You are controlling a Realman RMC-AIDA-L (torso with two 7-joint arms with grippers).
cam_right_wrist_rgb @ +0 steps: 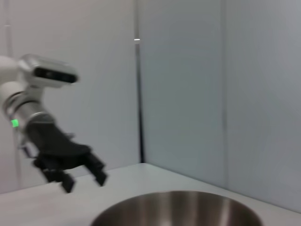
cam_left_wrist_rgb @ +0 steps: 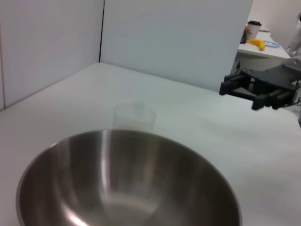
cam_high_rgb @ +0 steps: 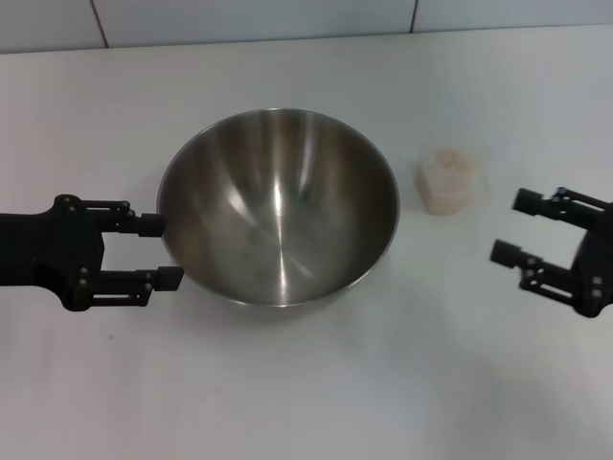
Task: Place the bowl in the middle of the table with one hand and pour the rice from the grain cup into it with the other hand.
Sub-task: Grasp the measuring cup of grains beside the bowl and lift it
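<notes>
Head view: steel mixing bowl (cam_high_rgb: 279,206) sits centre frame on the white table (cam_high_rgb: 306,402), empty. Left gripper (cam_high_rgb: 157,251) at centre left, jaws apart, at the bowl's left side, whether touching I can't tell. Grain cup (cam_high_rgb: 446,179) with rice (cam_high_rgb: 446,163) stands right of the bowl, just apart from it. Right gripper (cam_high_rgb: 510,227) at right edge, jaws apart, near the cup, not on it. Left wrist view: bowl (cam_left_wrist_rgb: 127,181) fills the lower frame, cup (cam_left_wrist_rgb: 134,117) behind it, right gripper (cam_left_wrist_rgb: 235,87) upper right. Right wrist view: bowl rim (cam_right_wrist_rgb: 178,209) at the bottom, left gripper (cam_right_wrist_rgb: 84,181) lower left. Risk: cup is light and clear, so an off-centre closure could tip it and spill rice.
</notes>
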